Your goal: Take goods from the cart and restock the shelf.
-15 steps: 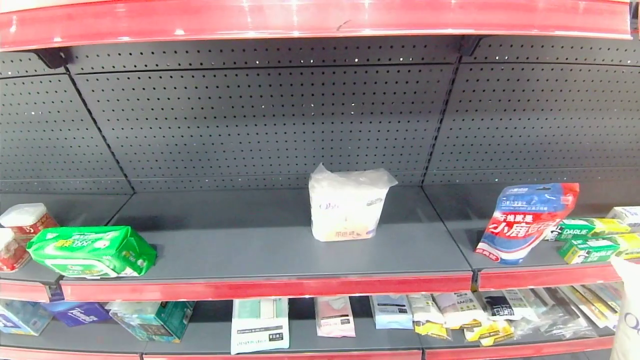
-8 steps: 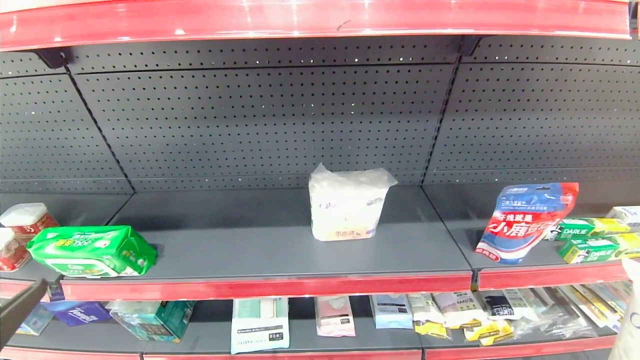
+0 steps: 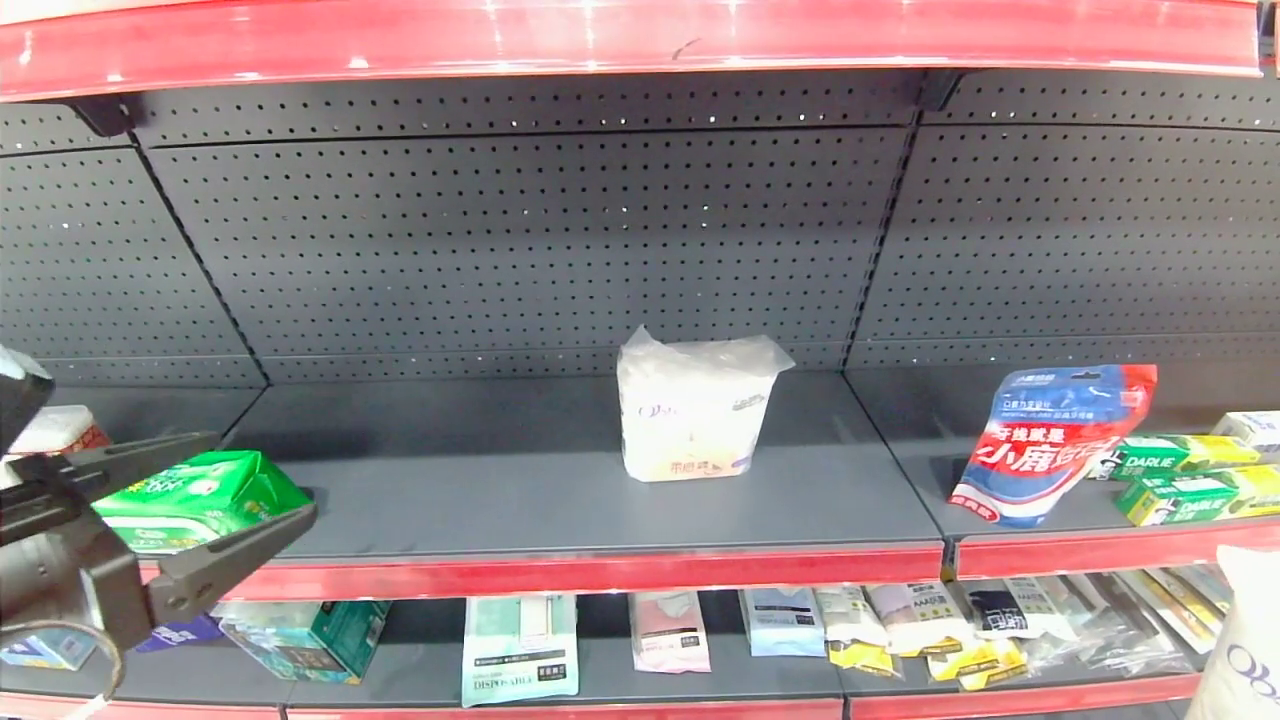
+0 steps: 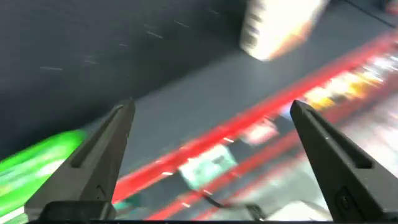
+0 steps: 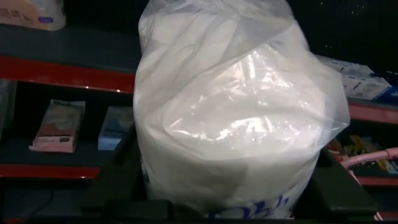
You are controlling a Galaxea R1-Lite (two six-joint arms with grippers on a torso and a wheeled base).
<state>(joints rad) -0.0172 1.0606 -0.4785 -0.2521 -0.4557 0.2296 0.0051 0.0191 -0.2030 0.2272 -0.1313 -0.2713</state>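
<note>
The left end effector (image 3: 265,475) is held wide open and empty before the shelf (image 3: 560,500). A white wrapped pack (image 5: 230,106) is gripped by the right end effector (image 5: 227,186), low at the right.

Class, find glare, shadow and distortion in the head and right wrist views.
Head view: highlights glint on the top red shelf edge, which bows; the green pack throws a shadow to its right. Right wrist view: glare spots the plastic-wrapped pack.

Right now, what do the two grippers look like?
Left gripper: dark grey, blocky body, two long fingers tapering to points, no markings visible. Right gripper: dark fingers too, mostly hidden behind the plastic-wrapped pack.
</note>
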